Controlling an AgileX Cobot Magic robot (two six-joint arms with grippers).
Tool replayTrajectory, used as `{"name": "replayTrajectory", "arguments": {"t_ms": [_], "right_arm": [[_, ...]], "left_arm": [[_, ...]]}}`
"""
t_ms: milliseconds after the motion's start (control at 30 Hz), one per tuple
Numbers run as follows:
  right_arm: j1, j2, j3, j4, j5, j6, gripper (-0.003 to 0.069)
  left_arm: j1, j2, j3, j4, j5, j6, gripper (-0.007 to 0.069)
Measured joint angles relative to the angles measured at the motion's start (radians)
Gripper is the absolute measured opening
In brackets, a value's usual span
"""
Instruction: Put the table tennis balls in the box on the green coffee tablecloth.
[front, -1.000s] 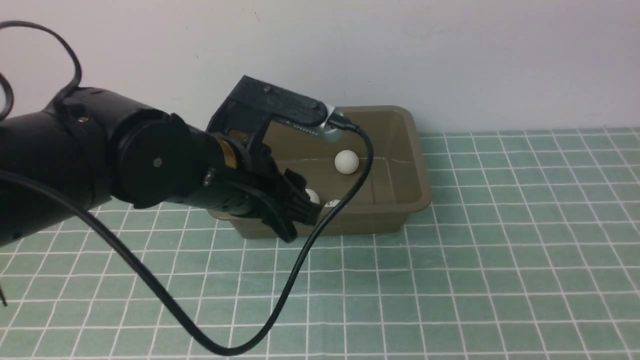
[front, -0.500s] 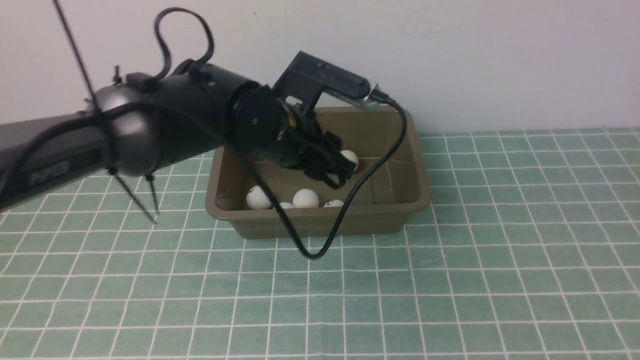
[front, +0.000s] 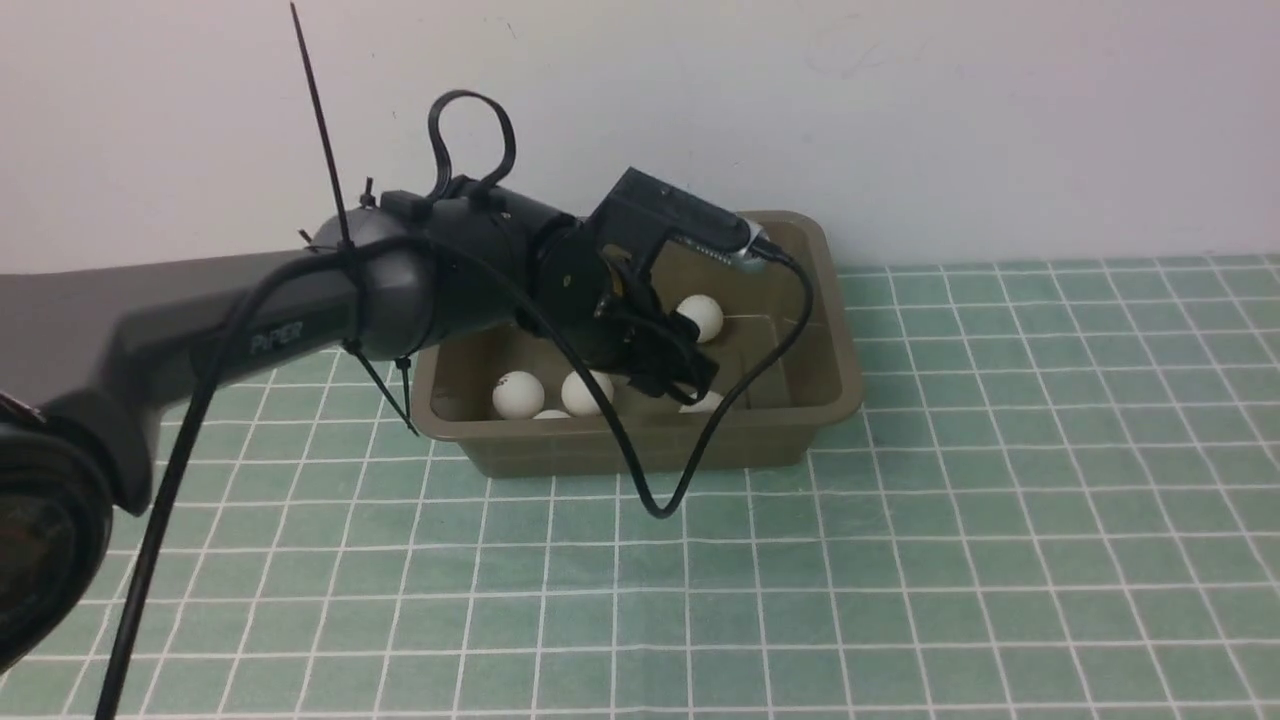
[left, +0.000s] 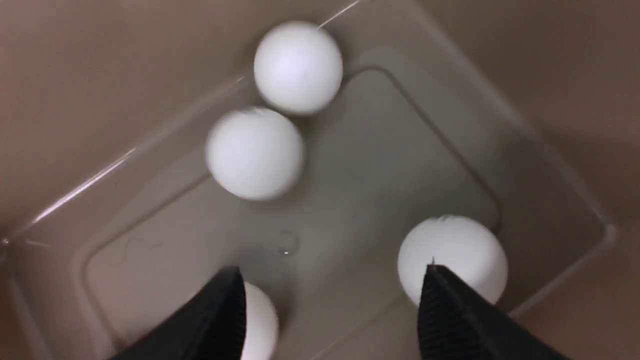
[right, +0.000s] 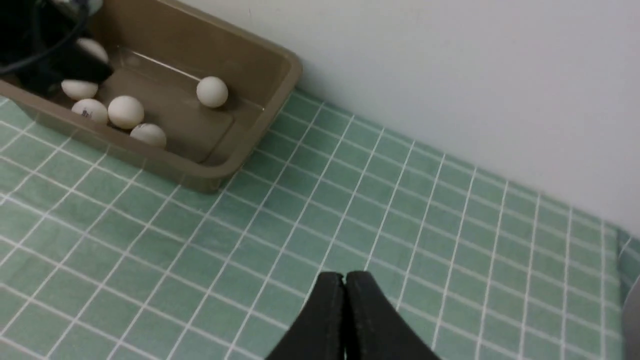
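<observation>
An olive-brown box (front: 800, 400) is seen on a green checked tablecloth (front: 900, 560), at its far edge against a white wall (front: 900, 100). White table tennis balls (right: 125, 111) are scattered inside the box. The left pincer (left: 330, 295) is held inside the box with its jaws apart and nothing gripped. The right pincer (right: 344, 280) is pressed together, empty, above bare cloth well apart from the box.
</observation>
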Motion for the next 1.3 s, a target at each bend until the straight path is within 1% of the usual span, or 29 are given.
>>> {"name": "replayTrajectory", "arguments": {"t_ms": [67, 167, 200, 267, 300, 367, 433, 500, 533, 567, 700, 833, 967, 1067, 1167, 1300], "right_arm": [[0.0, -0.024, 0.0, -0.024, 0.005, 0.006, -0.0018], [0.0, -0.035, 0.0, -0.047, 0.008, 0.006, -0.0018], [0.0, -0.035, 0.0, -0.05, 0.01, 0.006, -0.0018], [0.0, -0.035, 0.0, -0.048, 0.023, 0.01, -0.0018], [0.0, -0.035, 0.0, -0.044, 0.032, 0.013, -0.0018], [0.0, -0.035, 0.0, -0.02, 0.063, 0.02, -0.0018], [0.0, -0.035, 0.0, -0.002, 0.083, 0.022, -0.0018], [0.0, -0.035, 0.0, 0.005, 0.097, 0.024, -0.0018], [0.0, -0.035, 0.0, 0.006, 0.101, 0.024, -0.0018], [0.0, -0.035, 0.0, 0.009, 0.118, 0.025, -0.0018], [0.0, -0.035, 0.0, 0.01, 0.144, 0.027, -0.0018], [0.0, -0.035, 0.0, 0.01, 0.162, 0.028, -0.0018], [0.0, -0.035, 0.0, 0.01, 0.167, 0.028, -0.0018], [0.0, -0.035, 0.0, 0.011, 0.168, 0.028, -0.0018], [0.0, -0.035, 0.0, 0.011, 0.168, 0.028, -0.0018], [0.0, -0.035, 0.0, 0.012, 0.168, 0.028, -0.0018]], "left_arm": [[0.0, -0.015, 0.0, 0.0, -0.01, 0.0, 0.0406], [0.0, -0.052, 0.0, 0.0, -0.033, 0.0, 0.0349], [0.0, -0.064, 0.0, 0.0, -0.033, 0.0, 0.0323], [0.0, -0.102, 0.0, 0.0, -0.025, 0.0, 0.022], [0.0, -0.114, 0.0, 0.0, -0.021, 0.0, 0.0192], [0.0, -0.139, 0.0, 0.0, -0.007, 0.0, 0.0103], [0.0, -0.153, 0.0, 0.0, 0.014, 0.001, 0.0052], [0.0, -0.179, 0.0, 0.0, 0.048, 0.001, 0.002], [0.0, -0.186, 0.0, 0.0, 0.053, 0.001, 0.0014], [0.0, -0.218, 0.0, 0.0, 0.092, 0.002, -0.0001], [0.0, -0.303, 0.024, 0.0, 0.124, 0.002, -0.0004], [0.0, -0.39, 0.1, 0.0, 0.093, 0.002, -0.0004], [0.0, -0.58, 0.3, 0.0, -0.019, 0.003, -0.0004], [0.0, -0.701, 0.412, -0.007, -0.073, -0.004, -0.0004], [0.0, -0.837, 0.514, -0.042, -0.072, -0.033, -0.0004], [0.0, -0.914, 0.565, -0.026, -0.064, -0.033, -0.0004]]}}
